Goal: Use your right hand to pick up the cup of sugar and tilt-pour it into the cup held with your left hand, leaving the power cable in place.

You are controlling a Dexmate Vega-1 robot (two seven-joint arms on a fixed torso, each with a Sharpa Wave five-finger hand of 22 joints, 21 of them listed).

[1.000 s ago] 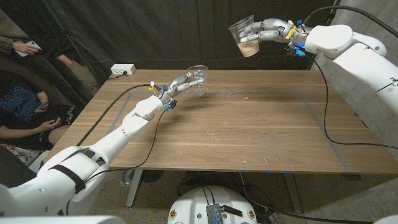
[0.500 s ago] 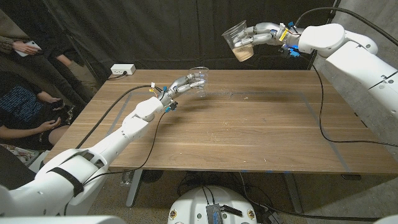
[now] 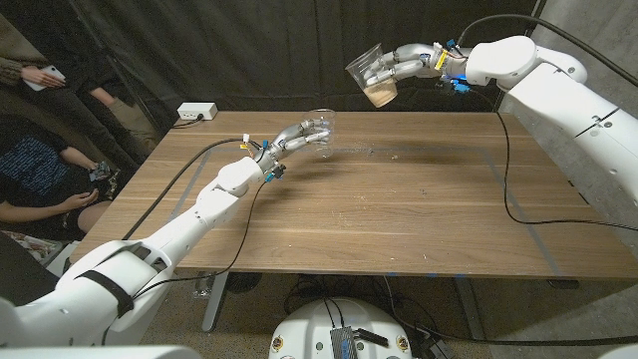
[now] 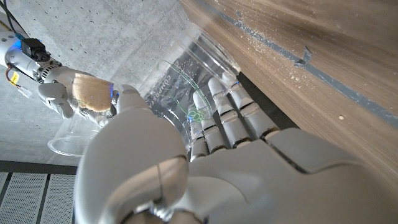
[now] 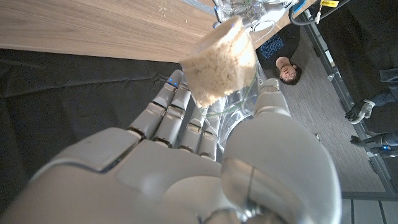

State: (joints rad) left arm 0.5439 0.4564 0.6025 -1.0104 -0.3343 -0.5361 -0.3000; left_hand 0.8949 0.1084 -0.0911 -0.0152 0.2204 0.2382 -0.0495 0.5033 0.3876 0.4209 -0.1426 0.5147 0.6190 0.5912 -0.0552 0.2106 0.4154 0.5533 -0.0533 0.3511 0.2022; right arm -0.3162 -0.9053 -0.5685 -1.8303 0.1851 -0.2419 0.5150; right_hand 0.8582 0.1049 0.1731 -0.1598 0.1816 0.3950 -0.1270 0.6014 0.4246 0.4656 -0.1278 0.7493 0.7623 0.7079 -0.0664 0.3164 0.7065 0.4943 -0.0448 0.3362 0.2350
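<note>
The right hand (image 3: 399,62) grips the cup of sugar (image 3: 371,75), lifted high over the wooden table's (image 3: 399,199) far edge and tilted — the brownish sugar has not left it. The left hand (image 3: 297,135) holds the clear empty cup (image 3: 319,125) just above the table, well apart. Pickup done — closing the gap and pouring remain.

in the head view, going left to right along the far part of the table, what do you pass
White power strip at the far left corner → left hand → empty clear cup it holds → cup of sugar, tilted and raised above the table → right hand gripping it.
</note>
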